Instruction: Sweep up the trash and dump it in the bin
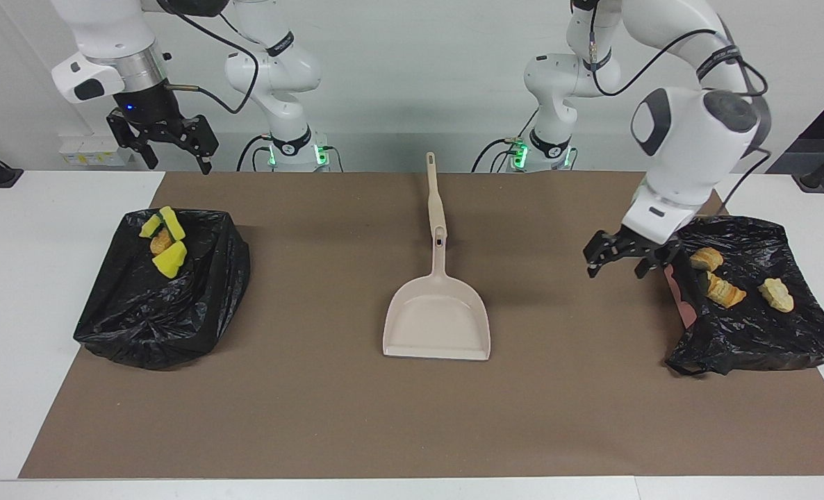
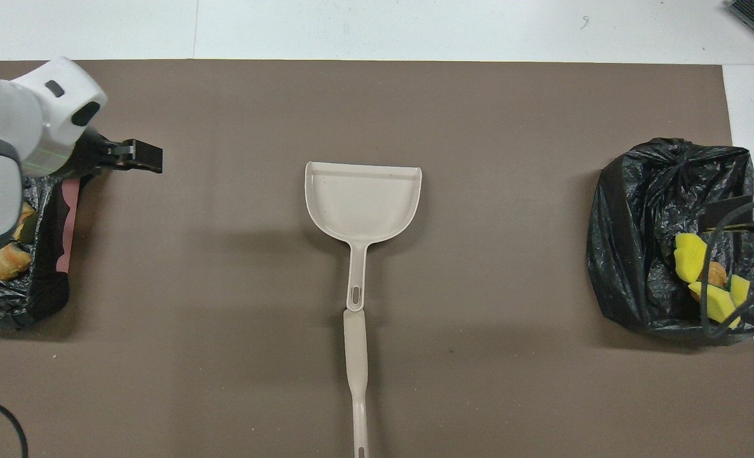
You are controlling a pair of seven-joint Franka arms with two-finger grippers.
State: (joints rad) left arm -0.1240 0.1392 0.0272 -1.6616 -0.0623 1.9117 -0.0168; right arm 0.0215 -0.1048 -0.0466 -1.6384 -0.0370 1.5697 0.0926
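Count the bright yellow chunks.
3, all in the black bin at the right arm's end: two side by side at its edge nearest the robots, one just farther out. More may be hidden in the liner folds.

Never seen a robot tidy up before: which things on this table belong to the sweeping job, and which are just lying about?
Part of the job:
- dustpan
- yellow chunks
- pale crumbly chunks
- two bag-lined bins
- left gripper, open
- right gripper, open

Just there:
- brown mat

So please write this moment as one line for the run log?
left tool: open, empty, over mat beside bin with pale chunks | right tool: open, waiting | dustpan: on mat, untouched | yellow chunks: in other bin
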